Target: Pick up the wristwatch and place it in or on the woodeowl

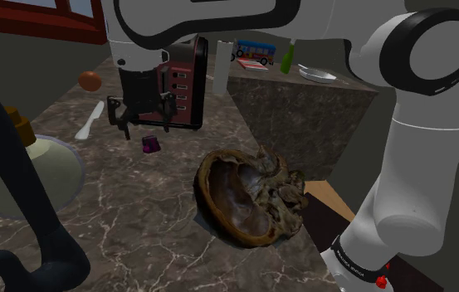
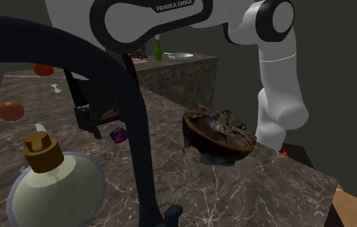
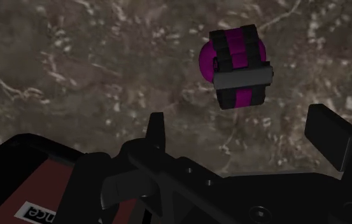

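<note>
The wristwatch (image 3: pixel 238 67) is purple with a black band and a grey clasp; it lies on the dark marble counter (image 1: pixel 136 224). My gripper (image 3: pixel 241 137) hangs open above it, fingers apart on either side and touching nothing. In the shoulder view the gripper (image 1: pixel 146 127) hovers just above the small purple watch (image 1: pixel 150 145). The wooden bowl (image 1: pixel 248 195), brown, rough and tilted, rests on the counter toward that view's right of the watch. In the second exterior view the watch (image 2: pixel 118 135) sits between the gripper (image 2: pixel 101 127) and the bowl (image 2: pixel 219 132).
A red and black box (image 1: pixel 182 83) stands right behind the gripper. A round corked bottle (image 1: pixel 28 162), a white utensil (image 1: pixel 90 120) and an orange ball (image 1: pixel 90 80) lie toward the shoulder view's left. A black curved pipe (image 2: pixel 132 109) crosses the foreground. A higher counter (image 1: pixel 302 99) holds several items.
</note>
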